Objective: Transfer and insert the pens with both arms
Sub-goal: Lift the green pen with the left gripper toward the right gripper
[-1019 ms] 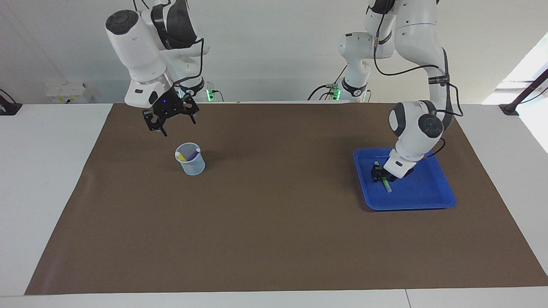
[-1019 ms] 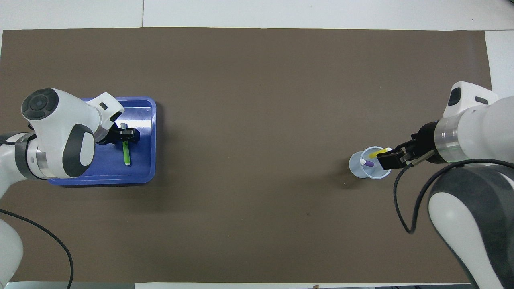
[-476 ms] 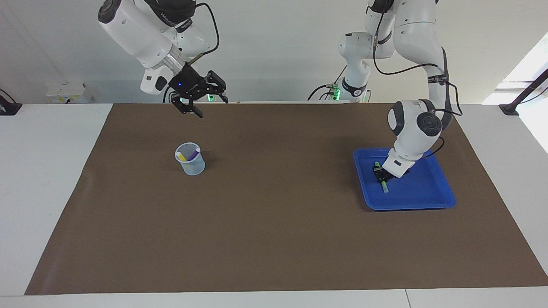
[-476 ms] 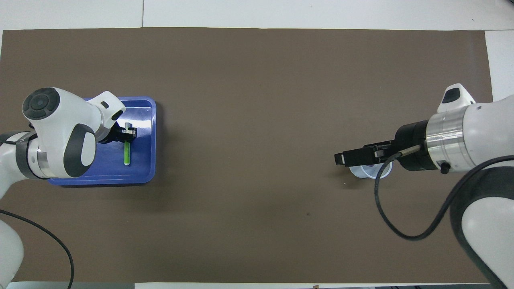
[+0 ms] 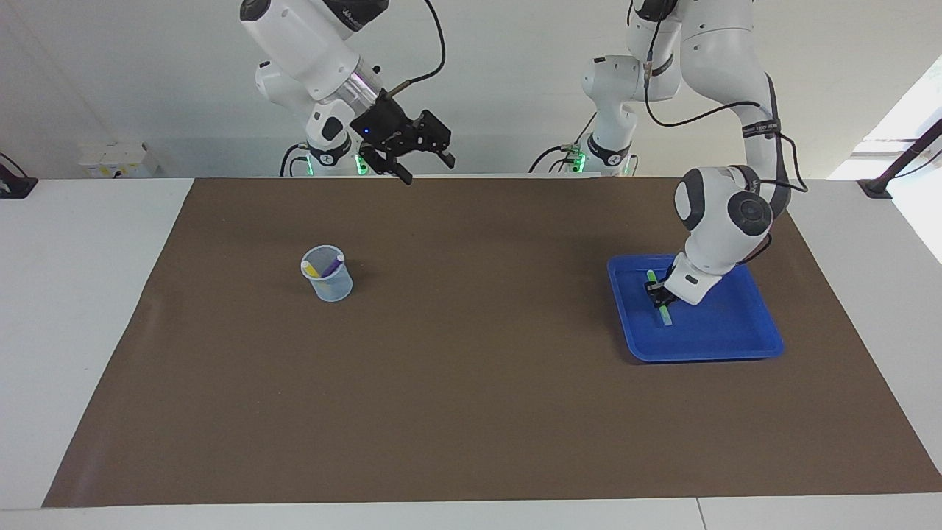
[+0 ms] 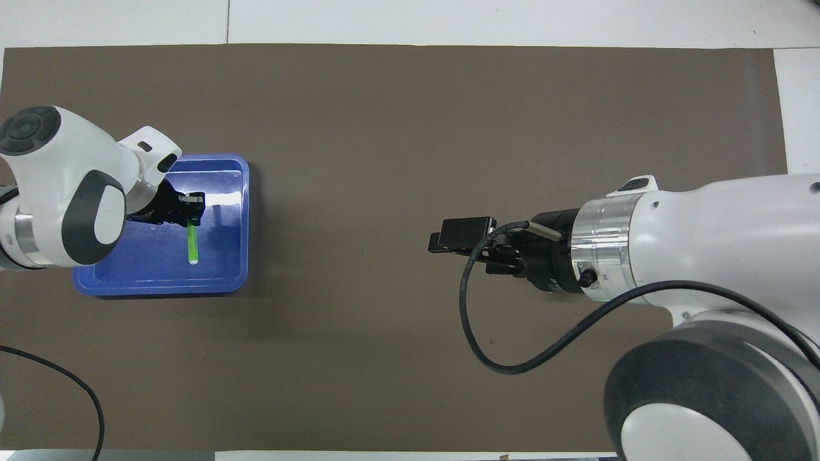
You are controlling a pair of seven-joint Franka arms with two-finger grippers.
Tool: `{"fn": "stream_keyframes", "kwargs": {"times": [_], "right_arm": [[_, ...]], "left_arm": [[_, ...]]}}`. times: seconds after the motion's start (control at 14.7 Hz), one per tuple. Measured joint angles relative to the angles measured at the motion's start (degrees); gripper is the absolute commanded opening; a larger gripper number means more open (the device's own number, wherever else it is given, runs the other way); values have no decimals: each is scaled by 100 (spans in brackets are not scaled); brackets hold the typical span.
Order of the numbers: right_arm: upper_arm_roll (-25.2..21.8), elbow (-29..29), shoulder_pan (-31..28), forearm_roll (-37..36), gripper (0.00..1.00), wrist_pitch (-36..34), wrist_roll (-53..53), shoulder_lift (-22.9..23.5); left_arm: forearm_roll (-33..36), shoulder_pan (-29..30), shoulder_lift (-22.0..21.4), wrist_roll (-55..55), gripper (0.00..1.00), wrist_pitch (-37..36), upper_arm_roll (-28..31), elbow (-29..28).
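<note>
While the green pen (image 5: 659, 297) is just above the blue tray (image 5: 743, 333) at the left arm's end of the table, my left gripper (image 5: 657, 294) has closed on it near its upper end; a second ago those fingers were only half shut around it. The pen looks a little off the tray floor, so I judge the pick as made and the lift begun.

My right gripper (image 5: 412, 151) has swung up and away from the clear cup (image 5: 327, 274), where it hung a second ago, and now hangs high over the mat's (image 5: 471, 412) middle, fingers spread wide and empty. That looks like it is heading for a handover.

My count: three pens. The yellow pen (image 5: 311, 270) and purple pen (image 5: 333, 263) stand inside the cup, the green one is in my grip. One cup, one tray, two arms.
</note>
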Motion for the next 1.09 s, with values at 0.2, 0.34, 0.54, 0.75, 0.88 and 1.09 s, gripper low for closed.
{"fn": "stream_keyframes", "kwargs": {"times": [0.2,0.34,0.54,0.75,0.88,1.09], "right_arm": [[-15,-41,25,241,100,55,173,8],[-28,-74,24,424,100,266,209,8],[-21,-101,53,802,100,421,249,8],[-12,-118,237,828,100,715,449,8],[11,-156,337,828,100,1095,665,9],[115,-229,380,828,100,1402,780,12]], "left_arm": [[-635,-3,-366,-1114,0,-976,-4,558],[-1075,-10,-524,-2082,0,-1415,-21,879],[-1799,-127,-804,-3638,0,-1602,-69,1072],[-2297,-516,-1075,-5091,0,-1622,-98,1073],[-2617,-709,-1169,-5800,0,-1622,-110,1073],[-3007,-886,-1258,-6708,0,-1622,-116,1073]]}}
